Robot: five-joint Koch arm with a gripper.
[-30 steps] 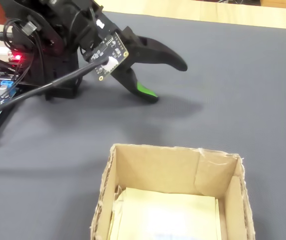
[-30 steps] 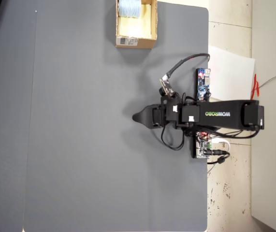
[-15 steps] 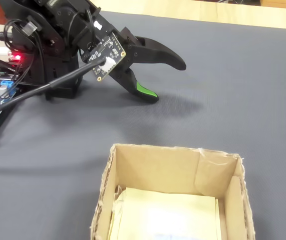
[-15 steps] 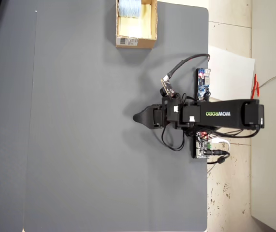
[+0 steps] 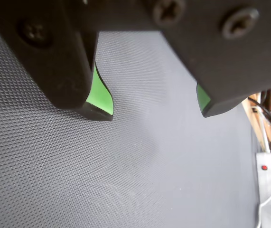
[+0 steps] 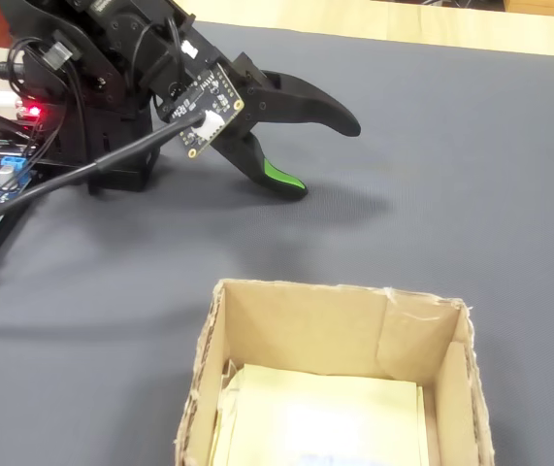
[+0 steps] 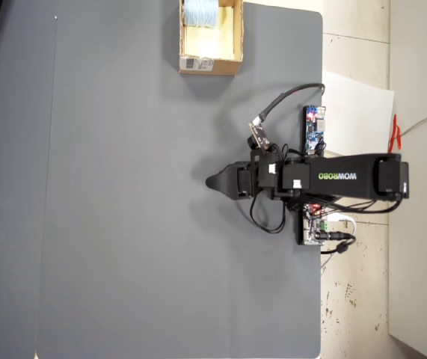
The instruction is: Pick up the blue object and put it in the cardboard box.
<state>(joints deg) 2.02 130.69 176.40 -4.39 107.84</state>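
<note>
Grey textured mat (image 7: 123, 224) covered the table in all views. Gripper (image 6: 325, 160) was seen in fixed view w/ jaws spread apart, upper jaw black and curved, lower jaw carrying a green pad (image 6: 281, 178), its tip at or just above the mat; contact could not be confirmed. Wrist view agreed: gripper (image 5: 156, 110) w/ two black jaws, green inner faces, bare mat showing in the gap between them, nothing held. Overhead, gripper (image 7: 214, 182) pointed left in that view, arm (image 7: 340, 177) extending right past the mat's edge, black w/ green lettering. Box (image 7: 235, 34) sat at top edge of overhead view, partly cut off by the frame, white label (image 7: 198, 65) on the side facing down in that view, well apart from gripper. Blue object (image 7: 198, 12) lay inside the box at its far end, pale w/ faint ribs, partly cropped by the frame. In fixed view the box (image 6: 209, 369) stood in foreground, open top, pale lining inside; blue object not clearly distinguishable there. Small circuit board (image 6: 209, 107) w/ white connector was mounted near gripper base, black cable (image 6: 73, 173) running from it. Red LED (image 6: 32, 110) lit at arm base. Blue board (image 7: 314, 131) lay beside the arm, on the mat's right edge overhead.
</note>
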